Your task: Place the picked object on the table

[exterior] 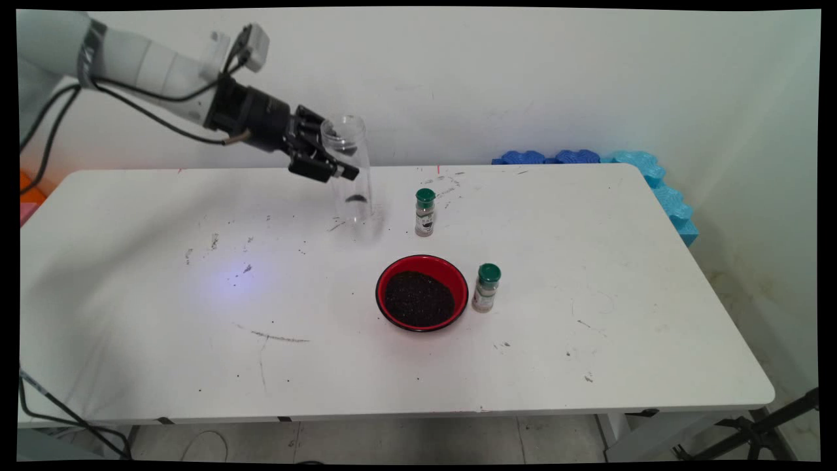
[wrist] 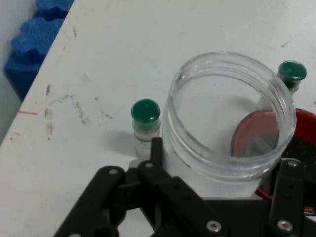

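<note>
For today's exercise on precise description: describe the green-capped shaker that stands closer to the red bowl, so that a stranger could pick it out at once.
Start at the white table and find the red bowl of dark grains near its middle. The shaker stands upright just beyond the bowl's right rim, nearly touching it. Its twin, the other green-capped shaker, stands apart, farther back towards the wall, near the clear jar in the gripper.
</note>
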`<state>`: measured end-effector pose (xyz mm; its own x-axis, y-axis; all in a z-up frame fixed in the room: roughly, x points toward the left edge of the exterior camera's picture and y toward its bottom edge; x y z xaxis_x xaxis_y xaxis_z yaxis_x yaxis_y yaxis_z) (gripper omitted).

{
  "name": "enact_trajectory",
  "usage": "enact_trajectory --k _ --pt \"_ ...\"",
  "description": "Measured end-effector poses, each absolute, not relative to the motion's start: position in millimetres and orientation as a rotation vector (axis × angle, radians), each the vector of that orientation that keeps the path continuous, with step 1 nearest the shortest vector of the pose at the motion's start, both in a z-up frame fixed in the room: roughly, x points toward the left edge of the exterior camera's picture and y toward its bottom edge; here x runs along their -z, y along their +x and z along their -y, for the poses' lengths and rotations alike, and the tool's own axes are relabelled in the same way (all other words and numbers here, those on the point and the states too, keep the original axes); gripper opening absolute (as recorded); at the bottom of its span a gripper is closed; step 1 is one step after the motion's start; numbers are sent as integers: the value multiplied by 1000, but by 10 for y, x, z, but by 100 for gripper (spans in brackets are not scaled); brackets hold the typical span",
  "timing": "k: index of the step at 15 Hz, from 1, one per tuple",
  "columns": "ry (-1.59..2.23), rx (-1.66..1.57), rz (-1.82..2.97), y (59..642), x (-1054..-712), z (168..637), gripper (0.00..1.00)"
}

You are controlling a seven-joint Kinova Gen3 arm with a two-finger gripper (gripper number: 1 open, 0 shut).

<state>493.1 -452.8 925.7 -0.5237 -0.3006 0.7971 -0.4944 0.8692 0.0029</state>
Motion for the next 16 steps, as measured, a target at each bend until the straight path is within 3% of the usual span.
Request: enact_trajectory --k 9,16 --pt "626 -243 2149 4835 -8587 4612 0" --pt "646 -230 2138 4767 -8306 4666 0"
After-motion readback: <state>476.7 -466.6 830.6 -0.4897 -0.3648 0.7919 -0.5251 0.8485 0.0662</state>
